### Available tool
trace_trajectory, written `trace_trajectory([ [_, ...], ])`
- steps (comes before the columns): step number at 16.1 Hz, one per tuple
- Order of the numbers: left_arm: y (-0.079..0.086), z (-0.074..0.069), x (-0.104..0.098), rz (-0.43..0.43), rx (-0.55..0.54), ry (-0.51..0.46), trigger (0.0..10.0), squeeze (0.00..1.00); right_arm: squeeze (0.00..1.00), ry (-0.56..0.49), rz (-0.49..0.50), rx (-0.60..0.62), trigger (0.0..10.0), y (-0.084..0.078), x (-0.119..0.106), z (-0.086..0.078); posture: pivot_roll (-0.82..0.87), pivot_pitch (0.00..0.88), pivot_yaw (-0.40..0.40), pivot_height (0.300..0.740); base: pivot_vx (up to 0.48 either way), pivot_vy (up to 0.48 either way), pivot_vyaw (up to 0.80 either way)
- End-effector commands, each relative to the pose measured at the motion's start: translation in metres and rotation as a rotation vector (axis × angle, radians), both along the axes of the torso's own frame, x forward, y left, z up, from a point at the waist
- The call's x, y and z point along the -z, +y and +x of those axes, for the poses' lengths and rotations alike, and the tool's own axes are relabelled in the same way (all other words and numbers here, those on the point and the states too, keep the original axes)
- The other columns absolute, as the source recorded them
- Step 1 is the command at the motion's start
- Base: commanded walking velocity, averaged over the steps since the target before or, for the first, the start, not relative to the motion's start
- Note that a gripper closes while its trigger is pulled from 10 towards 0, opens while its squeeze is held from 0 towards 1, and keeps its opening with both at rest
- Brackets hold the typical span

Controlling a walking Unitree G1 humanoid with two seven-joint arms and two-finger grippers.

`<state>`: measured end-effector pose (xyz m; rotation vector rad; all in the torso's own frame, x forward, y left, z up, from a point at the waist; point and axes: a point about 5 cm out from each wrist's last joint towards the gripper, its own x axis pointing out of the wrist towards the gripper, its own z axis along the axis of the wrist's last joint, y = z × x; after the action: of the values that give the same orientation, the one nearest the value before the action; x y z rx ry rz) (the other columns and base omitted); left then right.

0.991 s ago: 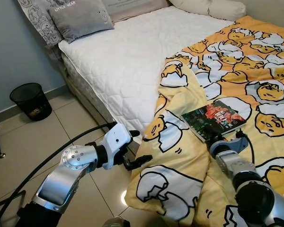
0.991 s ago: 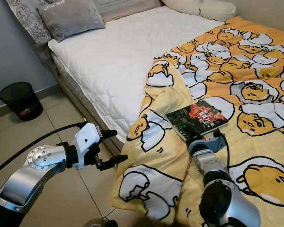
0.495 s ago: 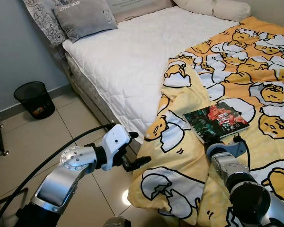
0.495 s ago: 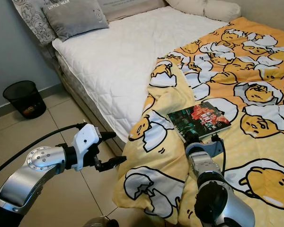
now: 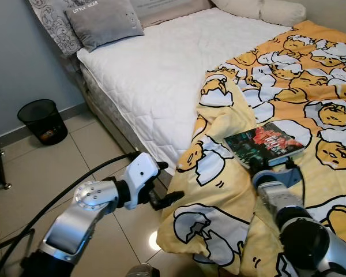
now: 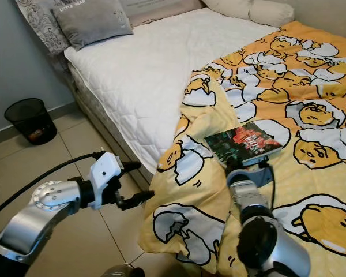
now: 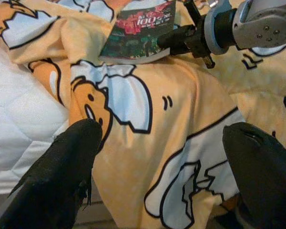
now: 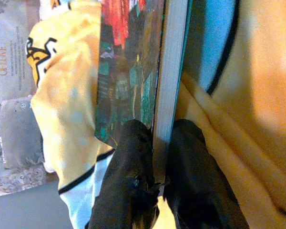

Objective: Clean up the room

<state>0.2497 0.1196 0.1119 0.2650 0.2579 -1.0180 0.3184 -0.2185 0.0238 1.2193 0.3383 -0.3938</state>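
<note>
**Gripping the book's edge on the bed**

Head views: the right gripper [image 5: 264, 168] has closed in on the near edge of the book [image 5: 265, 143], which lies on the yellow egg-print blanket [image 5: 311, 104]. Half a second ago the fingers sat just short of it; now they meet it. The left gripper [image 5: 164, 199] holds its place beside the blanket's hanging corner, over the floor tiles [image 5: 57, 167].

Left wrist view: its fingers [image 7: 66, 162] are spread wide, nothing between them, facing the blanket and the book [image 7: 140, 28].

Right wrist view: the two fingers [image 8: 133, 181] pinch the book's page edge [image 8: 171, 71], one on each cover. The grasp looks made, so lifting the book off the bed seems next.
</note>
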Motion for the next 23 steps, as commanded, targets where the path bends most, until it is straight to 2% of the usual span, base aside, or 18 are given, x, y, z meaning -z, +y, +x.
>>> trace_trajectory([
  [1, 0.005, 0.004, -0.001, 0.001, -0.038, -0.02, 10.0, 0.64, 0.0, -0.053, -0.039, 0.006, 0.0, -0.007, -0.014, 0.01, 0.08, 0.0, 0.073, 0.74, 0.0, 0.0, 0.0],
  [3, 0.006, 0.006, 0.002, -0.008, -0.074, -0.029, 10.0, 0.47, 0.0, -0.077, -0.067, 0.011, 0.0, -0.016, -0.02, 0.012, 0.05, 0.0, 0.07, 0.74, 0.0, 0.0, 0.0],
  [4, 0.006, 0.008, 0.006, -0.033, -0.148, -0.041, 10.0, 0.13, 0.0, -0.127, -0.177, -0.043, 0.0, -0.026, -0.032, 0.016, 0.03, 0.0, 0.067, 0.74, 0.0, 0.0, 0.0],
  [5, 0.007, 0.008, 0.007, -0.037, -0.164, -0.043, 10.0, 0.13, 0.0, -0.139, -0.208, -0.061, 0.0, -0.027, -0.034, 0.017, 0.02, 0.0, 0.068, 0.74, 0.0, 0.0, 0.0],
  [7, 0.01, 0.009, 0.01, -0.056, -0.256, -0.073, 10.0, 0.0, 0.0, -0.185, -0.475, -0.151, 0.0, -0.033, -0.048, 0.021, 0.0, 0.0, 0.069, 0.74, 0.0, 0.0, 0.0],
  [8, 0.012, 0.012, 0.012, -0.06, -0.334, -0.103, 10.0, 0.0, 0.0, -0.212, -0.703, -0.152, 0.0, -0.038, -0.059, 0.021, -0.01, 0.0, 0.064, 0.74, 0.0, 0.0, 0.0],
  [10, 0.011, 0.014, 0.013, -0.055, -0.365, -0.109, 10.0, 0.0, 0.0, -0.214, -0.844, -0.182, 0.0, -0.038, -0.065, 0.019, -0.01, 0.0, 0.057, 0.74, 0.0, 0.0, 0.0],
  [11, 0.01, 0.014, 0.014, -0.052, -0.366, -0.107, 10.0, 0.0, 0.0, -0.195, -0.944, -0.259, 0.0, -0.036, -0.066, 0.017, 0.0, 0.0, 0.053, 0.74, 0.0, 0.0, 0.0],
  [12, 0.01, 0.014, 0.014, -0.053, -0.367, -0.109, 10.0, 0.0, 0.0, -0.171, -1.0, -0.31, 0.0, -0.036, -0.068, 0.016, -0.01, 0.0, 0.054, 0.74, 0.0, 0.0, 0.0],
  [14, 0.01, 0.015, 0.014, -0.051, -0.362, -0.111, 10.0, 0.0, 0.0, -0.164, -1.026, -0.33, 0.0, -0.042, -0.076, 0.016, -0.02, 0.0, 0.057, 0.74, 0.0, 0.0, 0.0],
  [16, 0.008, 0.015, 0.015, -0.051, -0.356, -0.119, 10.0, 0.0, 0.0, -0.186, -1.102, -0.342, 0.0, -0.047, -0.086, 0.016, -0.02, 0.0, 0.057, 0.74, 0.0, 0.0, 0.0],
  [18, 0.004, 0.017, 0.014, -0.058, -0.354, -0.131, 10.0, 0.0, 0.0, -0.256, -1.214, -0.356, 0.0, -0.044, -0.096, 0.011, -0.02, 0.0, 0.052, 0.74, 0.0, 0.0, 0.0],
  [19, 0.004, 0.018, 0.013, -0.06, -0.356, -0.133, 10.0, 0.0, 0.0, -0.272, -1.239, -0.358, 0.0, -0.041, -0.098, 0.009, -0.02, 0.0, 0.051, 0.74, 0.0, 0.0, 0.0],
  [23, 0.003, 0.017, 0.013, -0.076, -0.36, -0.128, 10.0, 0.0, 0.0, -0.248, -1.256, -0.332, 0.0, -0.036, -0.092, 0.001, -0.01, 0.0, 0.052, 0.74, 0.0, 0.0, 0.0],
])
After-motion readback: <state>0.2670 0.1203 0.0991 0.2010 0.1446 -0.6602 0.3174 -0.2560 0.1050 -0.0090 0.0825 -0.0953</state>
